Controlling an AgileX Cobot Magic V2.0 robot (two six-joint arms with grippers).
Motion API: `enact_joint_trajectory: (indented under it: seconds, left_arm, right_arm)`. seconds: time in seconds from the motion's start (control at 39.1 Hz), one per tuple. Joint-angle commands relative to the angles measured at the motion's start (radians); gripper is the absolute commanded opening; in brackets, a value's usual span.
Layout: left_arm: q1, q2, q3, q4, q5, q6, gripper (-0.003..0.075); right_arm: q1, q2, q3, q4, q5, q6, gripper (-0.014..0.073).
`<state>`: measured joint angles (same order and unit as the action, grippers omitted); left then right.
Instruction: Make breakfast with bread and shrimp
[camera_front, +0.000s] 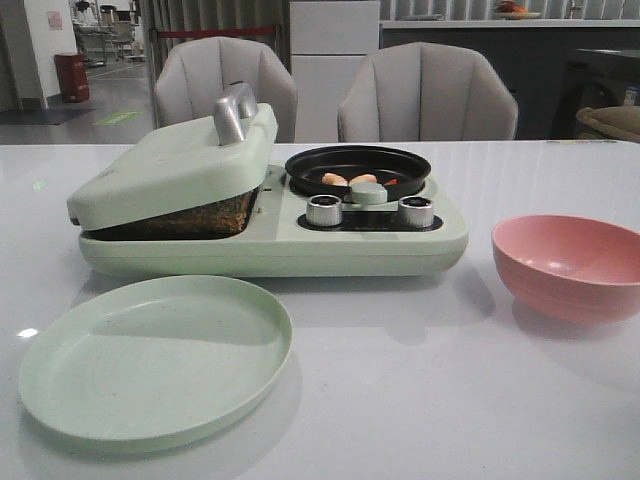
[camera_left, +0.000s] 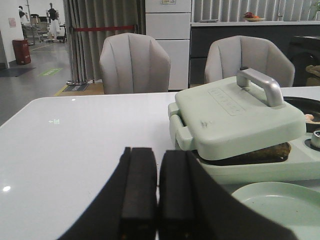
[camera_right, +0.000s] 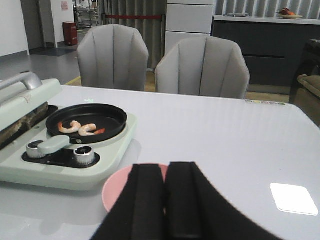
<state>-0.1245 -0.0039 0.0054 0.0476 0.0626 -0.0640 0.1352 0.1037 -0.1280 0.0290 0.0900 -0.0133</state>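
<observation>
Left gripper (camera_left: 156, 192): fingers pressed together, nothing between them, held well above the table (camera_front: 420, 400). Right gripper (camera_right: 165, 200): likewise closed and empty. We note neither arm appears in the front view, so both hang back from the work. Just ahead of the left gripper sits the green plate (camera_left: 280, 205), bare; beyond that the breakfast maker (camera_front: 270, 245) with its lid (camera_left: 235, 117) resting down, slightly propped, on a brown toasted mass that we take to be the bread (camera_left: 260, 152). Just ahead of the right gripper lies the pink bowl (camera_right: 117, 187), and past it the small black pan (camera_right: 87, 120) holding the shrimp (camera_right: 80, 128), curled and pink-orange, with a reddish scrap beside them. Our reading: both foods are in place and cooking or cooked; what remains is lifting the lid, moving bread to the plate and getting shrimp out, perhaps into the bowl. Nothing is plated yet. The right wrist view shows the shrimp's curled shape plainly; the front view gives only pale lumps over the pan rim. The front view alone shows the bowl's empty inside. The left wrist view gives the lid's handle (camera_left: 260, 82) and hinge side.
</observation>
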Motion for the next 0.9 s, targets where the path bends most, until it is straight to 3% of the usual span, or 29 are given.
enact_joint_trajectory:
  seconds: [0.0,0.23,0.41,0.87]
  left_arm:
    - [0.001,-0.016,0.021,-0.010,-0.081,-0.013,0.0114]
    - [0.001,-0.016,0.021,-0.010,-0.081,-0.013,0.0114]
    - [0.001,-0.016,0.021,-0.010,-0.081,-0.013,0.0114]
    - [0.001,-0.016,0.021,-0.010,-0.081,-0.013,0.0114]
  right_arm:
    - [-0.016,-0.025,0.010,-0.029,-0.090,0.013,0.0135]
    - [-0.043,-0.138,0.079,-0.029,-0.090,0.020,0.0135]
    - [-0.043,-0.135,0.141,-0.029,-0.183,0.021,0.0135]
    - [-0.043,-0.135,0.138,-0.029,-0.167,0.020,0.0135]
